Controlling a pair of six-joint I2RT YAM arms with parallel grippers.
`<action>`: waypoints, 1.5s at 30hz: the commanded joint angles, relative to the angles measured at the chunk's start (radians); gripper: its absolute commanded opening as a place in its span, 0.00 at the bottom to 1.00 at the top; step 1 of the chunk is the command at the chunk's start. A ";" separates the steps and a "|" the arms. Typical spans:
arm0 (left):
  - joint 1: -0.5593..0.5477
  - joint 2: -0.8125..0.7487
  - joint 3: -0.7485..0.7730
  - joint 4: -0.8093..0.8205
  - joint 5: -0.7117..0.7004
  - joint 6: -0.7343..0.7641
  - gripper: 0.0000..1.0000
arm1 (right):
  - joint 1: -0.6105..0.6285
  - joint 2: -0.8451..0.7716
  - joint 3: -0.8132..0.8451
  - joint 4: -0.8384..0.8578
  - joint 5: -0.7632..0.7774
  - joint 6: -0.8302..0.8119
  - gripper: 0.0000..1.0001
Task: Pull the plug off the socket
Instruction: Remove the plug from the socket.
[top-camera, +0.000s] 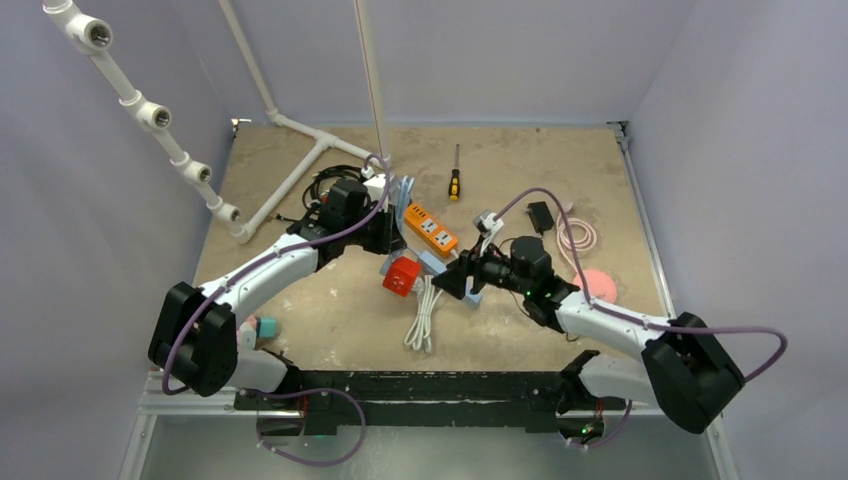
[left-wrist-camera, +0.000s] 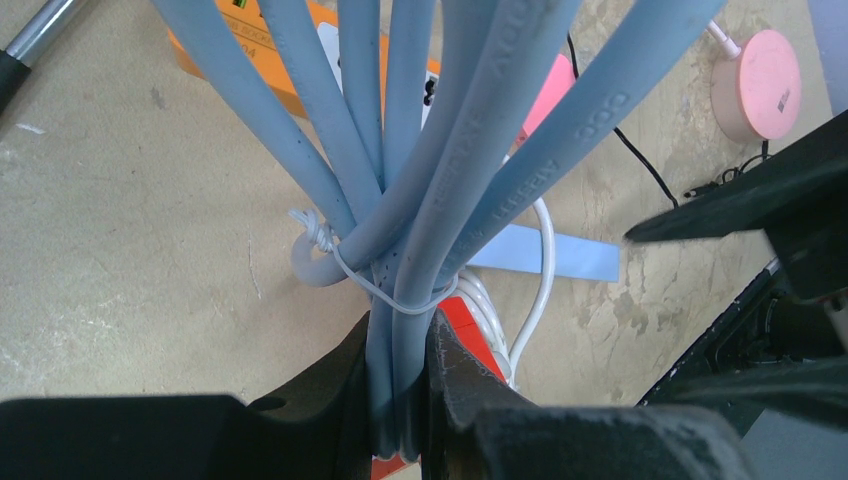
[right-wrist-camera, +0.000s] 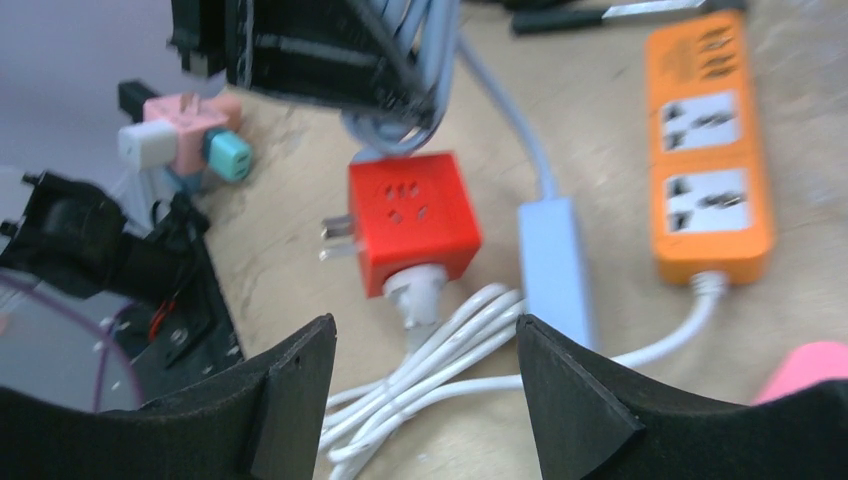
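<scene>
A red cube socket (top-camera: 402, 276) lies mid-table, with a white plug (right-wrist-camera: 420, 295) seated in its near face and a coiled white cable (right-wrist-camera: 430, 375) trailing from it. My right gripper (right-wrist-camera: 425, 335) is open, its jaws still to the right of the white cable and the plug, touching nothing; it also shows in the top view (top-camera: 462, 280). My left gripper (left-wrist-camera: 402, 340) is shut on a tied bundle of blue-grey cable (left-wrist-camera: 410, 200), held just above and behind the red cube (left-wrist-camera: 478, 335). In the top view the left gripper (top-camera: 388, 238) sits left of the orange strip.
An orange power strip (top-camera: 432, 228) lies behind the cube, and a blue-grey block (right-wrist-camera: 555, 265) beside it. A screwdriver (top-camera: 454, 178), a black adapter (top-camera: 541, 215), a pink cable (top-camera: 580, 238) and a pink puck (top-camera: 600, 285) lie to the right. White pipes (top-camera: 290, 180) run at the back left.
</scene>
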 joint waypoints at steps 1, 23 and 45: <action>0.011 -0.040 0.042 0.089 0.048 0.021 0.00 | 0.080 0.067 -0.021 0.192 0.061 0.089 0.67; 0.011 -0.058 0.037 0.098 0.069 0.021 0.00 | 0.191 0.345 0.082 0.246 0.180 0.054 0.50; 0.011 -0.054 0.041 0.082 0.029 0.021 0.00 | 0.390 0.451 0.167 0.143 0.301 -0.016 0.59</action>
